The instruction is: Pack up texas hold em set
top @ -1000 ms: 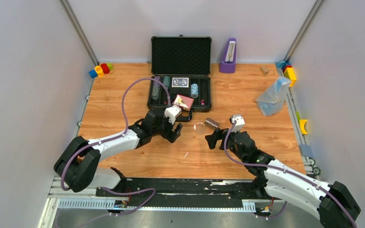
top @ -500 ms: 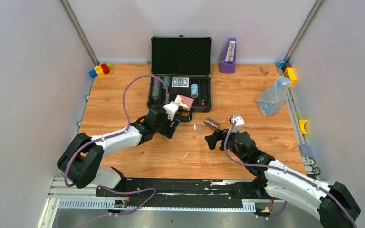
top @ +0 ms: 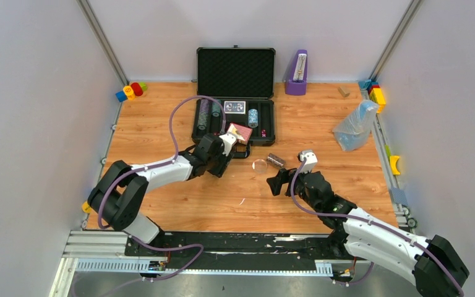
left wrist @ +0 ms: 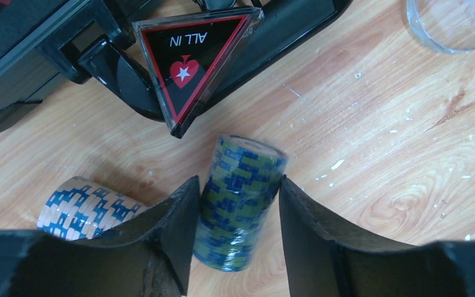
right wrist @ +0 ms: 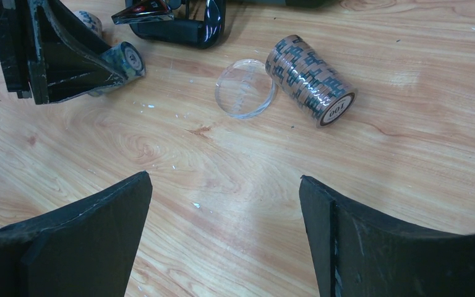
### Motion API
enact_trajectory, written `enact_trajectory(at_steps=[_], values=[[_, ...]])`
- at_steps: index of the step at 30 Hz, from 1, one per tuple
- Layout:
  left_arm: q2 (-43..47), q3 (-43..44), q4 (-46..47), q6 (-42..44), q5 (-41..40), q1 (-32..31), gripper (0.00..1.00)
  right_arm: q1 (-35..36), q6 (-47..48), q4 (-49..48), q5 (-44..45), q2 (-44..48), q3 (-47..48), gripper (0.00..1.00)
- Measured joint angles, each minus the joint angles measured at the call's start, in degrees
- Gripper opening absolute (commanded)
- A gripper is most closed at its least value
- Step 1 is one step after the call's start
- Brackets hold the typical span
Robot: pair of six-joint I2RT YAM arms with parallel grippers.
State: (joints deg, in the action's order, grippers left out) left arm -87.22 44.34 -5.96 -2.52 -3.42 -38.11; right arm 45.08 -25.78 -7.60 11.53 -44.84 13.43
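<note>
Your left gripper (left wrist: 237, 185) clamps 1 green chip stack (left wrist: 241, 204) lying near the briefcase (left wrist: 18, 62); your right gripper (right wrist: 224, 179) stands wide, holding nothing.

A clear disc (right wrist: 245, 88) is seen lying flat on the wooden table (right wrist: 408, 124). Just right of the disc, a brown chip stack (right wrist: 309, 80) is laid on its side. Up and left of the disc, a blue-green chip stack (right wrist: 131, 60) is held by the left gripper (right wrist: 114, 71). Below the disc, the right gripper (right wrist: 224, 185) is spread wide.
</note>
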Motion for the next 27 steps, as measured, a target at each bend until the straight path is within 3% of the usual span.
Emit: enact_trajectory(at_steps=[9, 11, 12, 14, 16, 27], values=[[-1.44, 1.57, -0.48, -0.46, 6.54, 0.22, 0.37, 0.00, -0.02, 0.00, 0.13, -0.02, 0.00, 0.91], [-1.44, 1.60, -0.52, -1.07, 7.98, 0.22, 0.46, 0.00, -0.02, 0.00, 0.13, -0.02, 0.00, 0.90], [-1.44, 1.68, -0.70, -1.42, 8.74, 0.20, 0.59, 0.00, -0.02, 0.02, 0.15, -0.02, 0.00, 0.90], [-1.55, 2.27, -1.95, -1.95, 10.03, 0.20, 0.74, 0.00, -0.02, 0.02, 0.15, -0.02, 0.00, 0.90], [-1.64, 3.37, -3.28, -2.38, 11.63, 0.20, 0.77, 0.00, -0.02, 0.02, 0.15, -0.02, 0.00, 0.90], [-1.64, 7.56, -9.73, -2.10, 12.04, -0.42, 0.75, 0.00, -0.02, 0.02, 0.35, -0.02, 0.00, 0.90]])
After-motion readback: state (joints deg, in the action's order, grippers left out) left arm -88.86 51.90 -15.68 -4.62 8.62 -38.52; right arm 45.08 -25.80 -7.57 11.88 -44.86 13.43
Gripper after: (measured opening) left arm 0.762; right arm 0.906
